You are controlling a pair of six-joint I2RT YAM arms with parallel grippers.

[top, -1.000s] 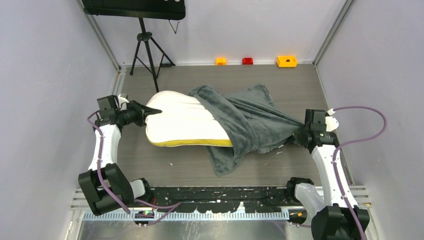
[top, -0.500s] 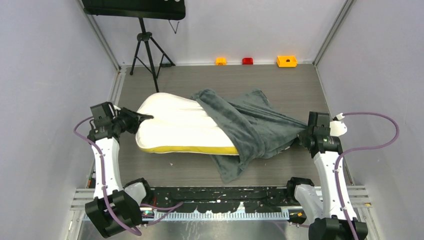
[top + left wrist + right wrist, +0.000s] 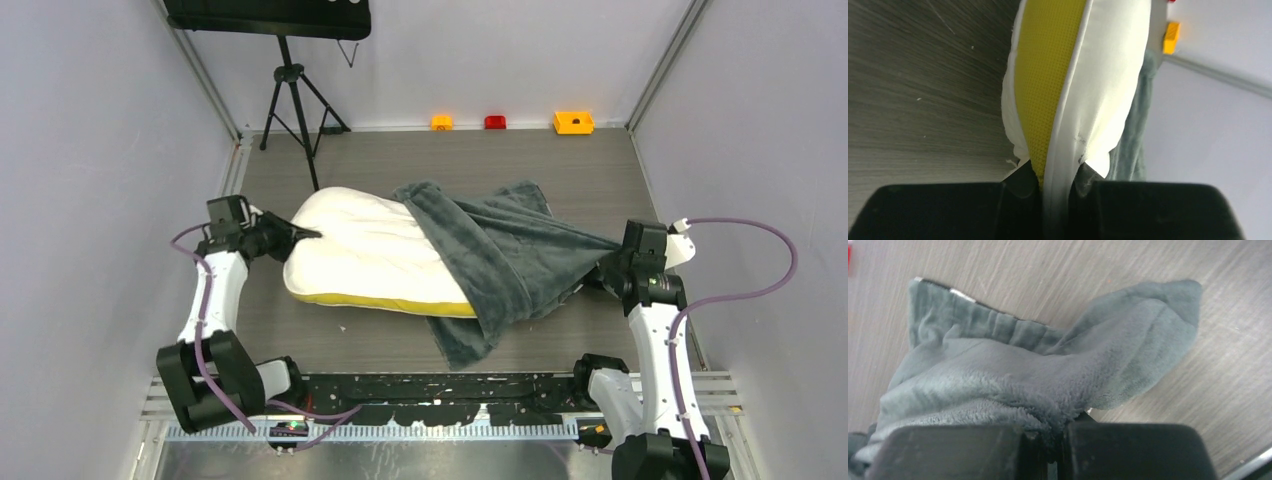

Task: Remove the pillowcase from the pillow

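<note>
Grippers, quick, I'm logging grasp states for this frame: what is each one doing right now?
Left gripper: closed on the edge of the pillow.
Right gripper: closed on a bunched fold of the pillowcase.

Dark grey pillowcase (image 3: 510, 255) — white pillow (image 3: 370, 250) with a yellow, finely dotted edge.

Left arm (image 3: 210, 295) and right arm (image 3: 655, 350): white links, chunky black joints. A purple cable (image 3: 735, 221) loops off each. Up close the fingers (image 3: 1148, 450) are just plain matte black blocks.
</note>
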